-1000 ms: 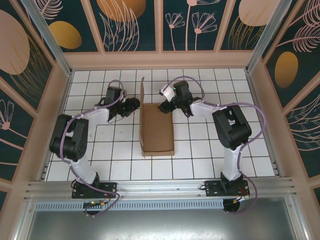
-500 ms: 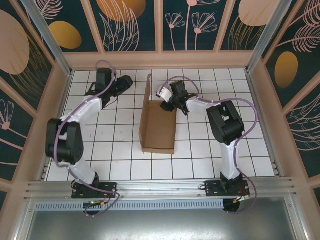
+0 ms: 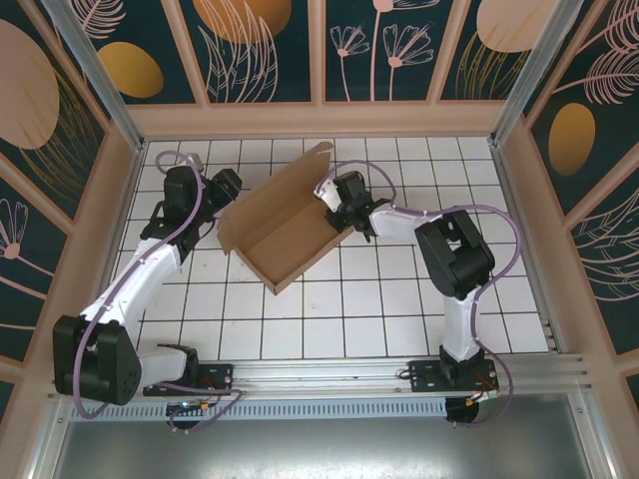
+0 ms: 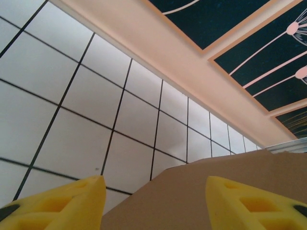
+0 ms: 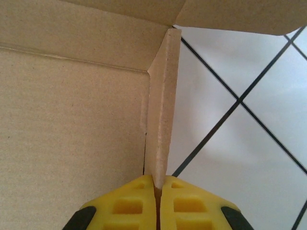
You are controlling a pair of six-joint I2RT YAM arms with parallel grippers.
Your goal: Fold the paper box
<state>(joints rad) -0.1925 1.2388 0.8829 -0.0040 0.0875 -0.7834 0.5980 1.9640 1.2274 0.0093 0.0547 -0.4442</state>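
White tiled table [image 3: 399, 299], patterned walls behind. The paper box [image 3: 283, 238] lies diagonally at upper centre, long wall raised. The right gripper [image 5: 157, 190] is pinched onto its upright end flap, likely anchoring it. The left gripper [image 4: 152, 199] has fingers apart high above the box edge, probably ready to brace.

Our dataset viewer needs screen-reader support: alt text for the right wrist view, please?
The yellow-tipped right gripper pinches a thin upright wall of the brown cardboard paper box, seen edge-on. The box's flat panel spreads left; white table tiles with dark grout lines lie right.
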